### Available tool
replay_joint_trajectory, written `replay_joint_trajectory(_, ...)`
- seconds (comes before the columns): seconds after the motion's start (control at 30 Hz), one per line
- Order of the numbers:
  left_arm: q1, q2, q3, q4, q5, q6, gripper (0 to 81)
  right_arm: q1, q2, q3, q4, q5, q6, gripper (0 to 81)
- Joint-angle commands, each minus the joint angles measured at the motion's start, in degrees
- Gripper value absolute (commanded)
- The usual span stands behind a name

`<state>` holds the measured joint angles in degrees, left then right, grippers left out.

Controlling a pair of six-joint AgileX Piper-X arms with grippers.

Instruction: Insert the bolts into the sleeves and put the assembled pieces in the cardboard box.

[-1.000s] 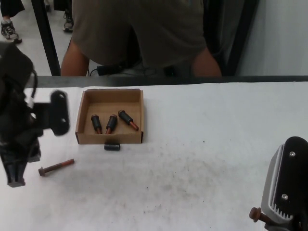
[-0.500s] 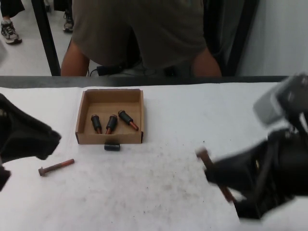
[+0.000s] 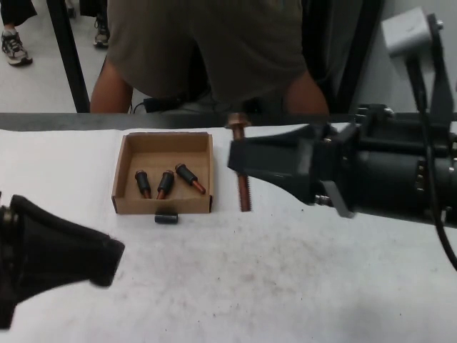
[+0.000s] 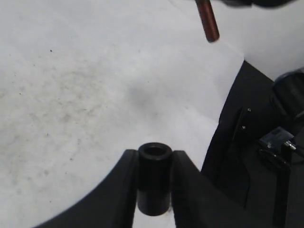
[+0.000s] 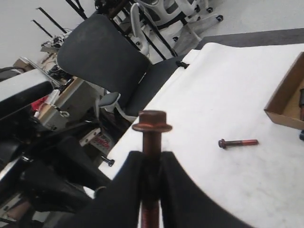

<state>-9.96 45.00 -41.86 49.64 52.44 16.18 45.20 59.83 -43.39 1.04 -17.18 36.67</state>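
right hand pinches a bolt by the shank just under the head, and in the high view it stands upright above the tabletop at 3 o'clock of the cardboard box. left hand is pressed onto a black sleeve across its side wall. both parts look rigid metal, small and probably light. the smooth shank could pivot in a two-finger pinch, so a grip high near the head leaves the tip free for entry. the sleeve is a slick cylinder, best held mid-wall with the bore clear. left wrist view gives the open bore and the bolt tip hanging well apart from it, alignment the high view can't judge. high view gives three assembled pieces in the box and a loose sleeve at its 6 o'clock, touching or just beside the wall. right wrist view adds a loose bolt lying flat on the tabletop, apart from the box.
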Motion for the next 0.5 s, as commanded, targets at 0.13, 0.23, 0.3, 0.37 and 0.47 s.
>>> replay_joint_trajectory(0.13,0.1,-0.8,3.1,-20.2,2.1,-15.4,0.8,0.0,3.6,-0.1,-11.1,-2.6,6.9,0.2)
replay_joint_trajectory(0.23,0.1,-0.8,4.0,-24.1,3.5,-18.8,0.8,0.0,5.1,-0.1,-13.9,-2.7,8.8,0.2)
replay_joint_trajectory(0.3,-0.1,-0.8,4.1,-24.4,3.4,-19.2,0.8,0.0,6.1,-0.2,-15.2,-2.9,9.7,0.2)
replay_joint_trajectory(0.37,-0.9,-0.8,4.1,-24.6,4.5,-19.2,0.8,0.0,7.1,-0.3,-16.5,-3.6,9.7,0.2)
replay_joint_trajectory(0.47,-3.3,-0.8,4.1,-24.6,5.0,-19.0,0.8,0.0,8.6,-1.2,-17.5,-3.7,10.5,0.2)
